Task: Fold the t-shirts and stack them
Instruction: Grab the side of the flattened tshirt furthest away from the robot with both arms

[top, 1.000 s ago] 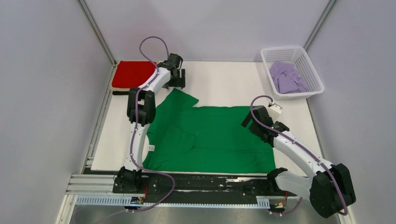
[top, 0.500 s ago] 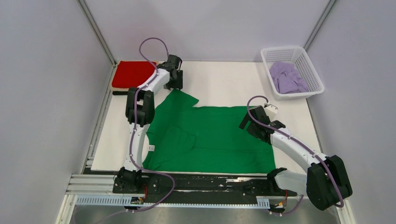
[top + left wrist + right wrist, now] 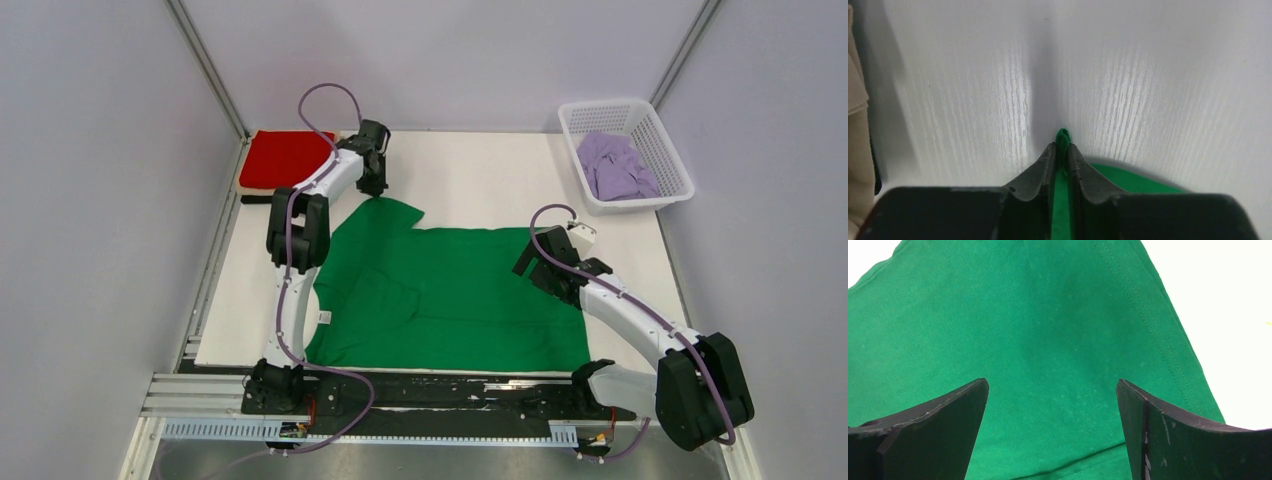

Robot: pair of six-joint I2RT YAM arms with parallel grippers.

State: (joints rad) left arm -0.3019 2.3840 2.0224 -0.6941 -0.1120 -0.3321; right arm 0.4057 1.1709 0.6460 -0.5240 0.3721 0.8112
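Lying crumpled inside white lattice basket (image 3: 666, 155): lilac t-shirt (image 3: 615, 165).

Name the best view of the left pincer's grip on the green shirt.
Left wrist: the left pincer visibly pinches the green shirt. Top external only shows it at the sleeve tip; right wrist misses it.

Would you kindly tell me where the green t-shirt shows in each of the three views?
Top external: green t-shirt spread mid-table.
Left wrist: bottom centre, an edge pinched in the left end effector.
Right wrist: fills most of the frame, below the open right end effector.
Shared landmark: white table.
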